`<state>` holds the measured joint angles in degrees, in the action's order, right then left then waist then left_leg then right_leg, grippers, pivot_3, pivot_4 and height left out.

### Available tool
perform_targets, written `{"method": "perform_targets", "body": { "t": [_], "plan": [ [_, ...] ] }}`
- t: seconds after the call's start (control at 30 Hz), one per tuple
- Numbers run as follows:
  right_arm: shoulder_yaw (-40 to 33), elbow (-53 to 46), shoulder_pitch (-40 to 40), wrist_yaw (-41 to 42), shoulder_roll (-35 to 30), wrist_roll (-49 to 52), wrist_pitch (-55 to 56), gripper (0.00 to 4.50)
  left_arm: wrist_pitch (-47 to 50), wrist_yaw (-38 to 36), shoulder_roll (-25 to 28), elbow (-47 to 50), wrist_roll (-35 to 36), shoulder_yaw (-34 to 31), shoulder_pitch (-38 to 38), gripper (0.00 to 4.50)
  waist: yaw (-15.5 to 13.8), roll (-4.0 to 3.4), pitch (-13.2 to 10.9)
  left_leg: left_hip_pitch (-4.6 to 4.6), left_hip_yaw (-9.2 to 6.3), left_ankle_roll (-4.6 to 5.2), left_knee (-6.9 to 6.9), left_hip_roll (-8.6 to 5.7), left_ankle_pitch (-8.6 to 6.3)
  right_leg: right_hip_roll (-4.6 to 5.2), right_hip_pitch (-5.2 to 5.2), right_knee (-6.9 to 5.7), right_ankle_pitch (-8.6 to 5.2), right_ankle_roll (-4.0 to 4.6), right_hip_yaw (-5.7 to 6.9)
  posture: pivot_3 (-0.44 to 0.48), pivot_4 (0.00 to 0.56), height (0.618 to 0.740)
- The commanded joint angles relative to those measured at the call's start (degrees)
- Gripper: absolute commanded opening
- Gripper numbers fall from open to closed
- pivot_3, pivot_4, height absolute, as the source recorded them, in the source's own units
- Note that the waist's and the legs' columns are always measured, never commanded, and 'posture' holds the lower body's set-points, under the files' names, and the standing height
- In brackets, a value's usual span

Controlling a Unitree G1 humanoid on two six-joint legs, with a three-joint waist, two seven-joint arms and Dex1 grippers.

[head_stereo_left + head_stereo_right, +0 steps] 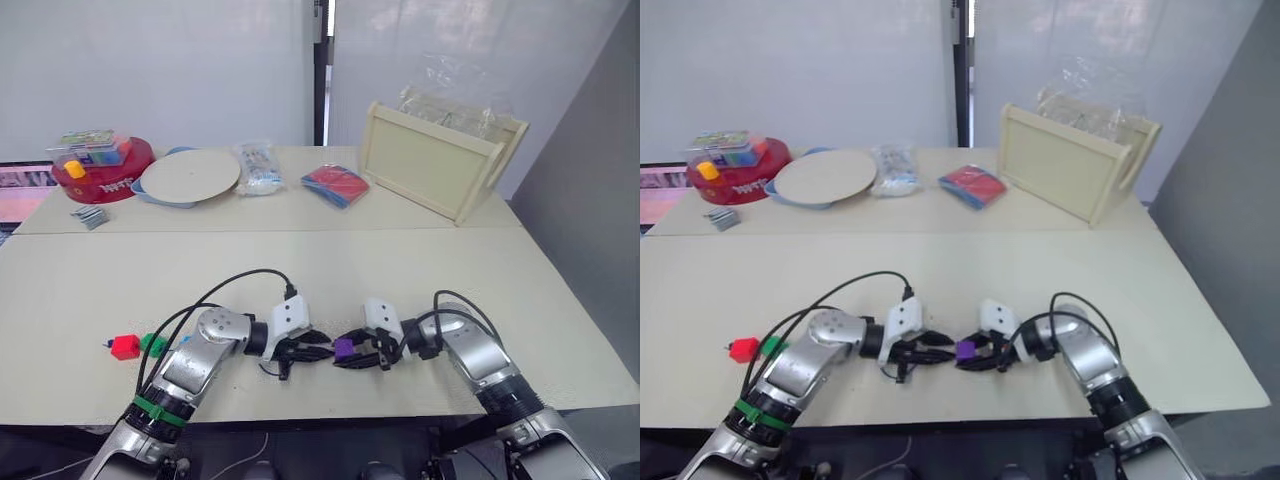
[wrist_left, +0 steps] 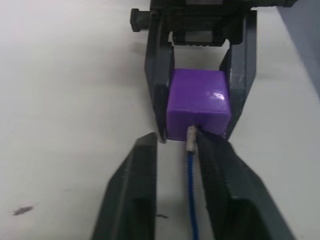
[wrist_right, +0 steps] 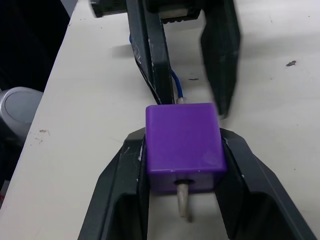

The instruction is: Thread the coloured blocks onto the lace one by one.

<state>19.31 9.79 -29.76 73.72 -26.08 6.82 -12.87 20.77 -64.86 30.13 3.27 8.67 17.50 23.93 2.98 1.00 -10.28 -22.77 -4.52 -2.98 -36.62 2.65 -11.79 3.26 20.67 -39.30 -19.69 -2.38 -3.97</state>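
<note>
The right gripper clamps the purple block; the lace tip pokes through it. The left gripper is parted around the lace. No legible writing.

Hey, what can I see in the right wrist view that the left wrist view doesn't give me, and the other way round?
Right wrist view: the lace's pale tip pokes out of the near face of the purple block, so it has passed through the hole.

Left wrist view: the dark-blue lace runs between the left gripper's parted fingers into the block's opposite face.

Both: the purple block clamped by the right gripper, the lace meeting it, and the pale table behind.
</note>
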Motion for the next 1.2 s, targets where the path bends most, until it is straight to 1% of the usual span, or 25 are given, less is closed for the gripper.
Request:
{"method": "perform_targets", "body": {
  "t": [0.03, 0.17, 0.27, 0.4, 0.5, 0.57, 0.6, 0.67, 0.7, 0.8, 1.0, 1.2],
  "plan": [
    [1.38, 0.46, 1.57, -2.37, -0.20, -1.79, -1.74, 1.22, 3.29, -0.88, 2.24, 5.32, 3.18, -2.08, -1.44, 2.57, 0.11, 0.00, 0.00, 0.00, 0.00, 0.00, 0.01, 0.03, 0.00, -0.02, 0.00, 0.00, 0.00, 0.00, 0.01, 0.000, 0.150, 0.740],
    [1.03, 0.05, 2.42, -2.70, -1.37, -1.50, -2.07, 1.22, 5.95, 0.19, 6.10, 8.62, 4.45, -4.79, -4.43, 2.57, 0.17, 0.00, 0.00, 0.00, 0.00, 0.00, 0.02, 0.04, 0.00, -0.02, 0.00, 0.02, 0.00, 0.00, 0.01, 0.000, 0.150, 0.740],
    [0.67, -0.37, 2.72, -2.68, -2.21, -1.18, -2.37, 1.22, 5.15, 2.66, 7.16, 8.10, 3.47, -6.32, -8.14, 2.57, -0.11, 0.00, 0.00, 0.00, 0.01, 0.00, 0.02, 0.03, -0.01, 0.00, -0.02, 0.06, 0.00, 0.00, 0.01, 0.000, 0.150, 0.740],
    [0.56, -1.27, 2.46, -2.97, -2.66, -0.66, -3.38, 1.22, 3.86, 2.43, 7.48, 8.04, 2.16, -3.86, -10.13, 2.57, -0.51, 0.00, 0.00, 0.07, 0.01, 0.00, 0.02, 0.02, -0.02, 0.02, -0.16, 0.16, 0.00, 0.00, 0.02, 0.000, 0.150, 0.740],
    [0.45, -1.54, 2.11, -3.05, -2.83, -0.58, -3.86, 1.22, 3.83, 1.44, 6.76, 7.80, 3.03, -2.56, -10.41, 1.75, -0.54, 0.00, 0.00, 0.24, 0.02, 0.03, 0.03, 0.01, -0.06, 0.02, -0.36, 0.25, 0.00, 0.00, 0.03, 0.000, 0.150, 0.740],
    [0.31, -1.71, 1.95, -3.22, -2.93, -0.62, -4.05, 1.22, 2.57, 1.03, 6.09, 6.55, 2.27, -0.87, -10.01, 1.09, -0.56, 0.00, 0.01, 0.28, 0.02, 0.04, 0.07, 0.01, -0.07, 0.03, -0.39, 0.28, 0.00, 0.00, 0.03, 0.000, 0.150, 0.740],
    [0.26, -1.85, 1.92, -3.24, -2.99, -0.59, -4.16, 1.22, 1.98, 1.28, 5.69, 5.88, 1.70, -0.25, -9.60, 0.67, -0.58, 0.00, 0.01, 0.29, 0.03, 0.04, 0.09, 0.01, -0.07, 0.03, -0.41, 0.29, 0.00, 0.00, 0.02, 0.000, 0.150, 0.740],
    [0.15, -2.14, 1.92, -3.39, -3.04, -0.50, -4.41, 1.22, 1.21, 1.40, 5.21, 5.03, 1.13, 0.45, -8.97, 0.15, -0.71, 0.00, 0.02, 0.30, 0.03, 0.04, 0.09, -0.01, -0.07, 0.04, -0.42, 0.30, 0.00, -0.01, 0.02, 0.000, 0.150, 0.740],
    [0.12, -2.41, 1.99, -3.44, -3.12, -0.44, -4.55, 1.22, 0.69, 1.39, 4.84, 4.68, 1.09, 0.63, -8.61, 0.04, -0.72, 0.01, 0.02, 0.31, 0.03, 0.04, 0.09, -0.02, -0.07, 0.06, -0.44, 0.31, 0.00, -0.01, 0.03, 0.000, 0.150, 0.740],
    [0.12, -3.06, 2.15, -3.54, -3.25, -0.31, -4.97, 1.22, -0.05, 1.22, 3.45, 4.23, 2.33, 0.31, -7.63, 0.04, -0.92, -0.01, 0.03, 0.31, 0.03, 0.04, 0.09, -0.04, -0.07, 0.08, -0.44, 0.31, 0.00, -0.01, 0.03, 0.000, 0.150, 0.740],
    [0.45, -4.13, 2.56, -3.62, -3.05, 0.05, -5.47, 1.22, -1.56, 1.87, 0.13, 1.96, 2.34, -0.10, -2.46, 0.04, -0.91, 0.01, 0.02, 0.27, 0.03, 0.04, 0.09, -0.06, -0.07, 0.10, -0.42, 0.32, 0.00, -0.01, 0.03, 0.000, 0.150, 0.740],
    [0.96, -3.57, 1.92, -4.26, -2.38, -0.12, -5.44, 1.22, -1.28, 1.19, -0.50, 1.50, 2.62, 0.66, -0.25, 0.04, -0.59, 0.01, 0.02, 0.26, 0.02, 0.05, 0.13, -0.06, -0.07, 0.08, -0.39, 0.32, 0.00, -0.01, 0.03, 0.000, 0.150, 0.740]
  ]
}}
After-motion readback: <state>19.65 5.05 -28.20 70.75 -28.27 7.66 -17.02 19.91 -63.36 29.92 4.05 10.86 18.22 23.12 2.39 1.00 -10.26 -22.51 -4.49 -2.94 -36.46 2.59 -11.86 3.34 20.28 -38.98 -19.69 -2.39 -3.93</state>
